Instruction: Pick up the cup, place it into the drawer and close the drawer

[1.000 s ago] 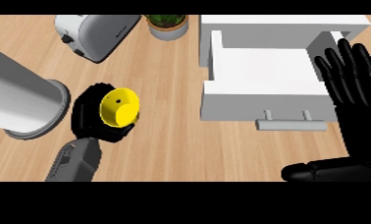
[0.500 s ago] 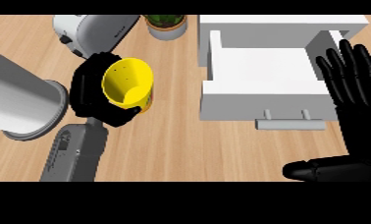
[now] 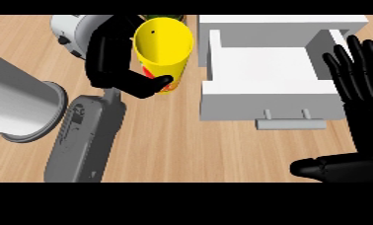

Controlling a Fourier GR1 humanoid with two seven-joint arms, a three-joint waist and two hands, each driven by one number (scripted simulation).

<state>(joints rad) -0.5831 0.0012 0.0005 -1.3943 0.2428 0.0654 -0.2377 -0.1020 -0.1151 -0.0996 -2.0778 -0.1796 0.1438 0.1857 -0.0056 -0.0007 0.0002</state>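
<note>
The yellow cup is lifted off the wooden counter, its open mouth facing up toward me. My left hand is curled round it from the left, thumb across its lower front. To the right stands the white drawer, pulled open, with its handle toward me and nothing inside. My right hand rests open at the right edge beside the drawer, fingers up, thumb low at the bottom right.
A white toaster-like appliance sits at the back left, partly behind my left hand. A grey cylindrical container stands at the far left. A potted plant is almost hidden behind the cup.
My left hand has raised the cup and carried it up and to the right, closer to the drawer. The right hand has not moved.
</note>
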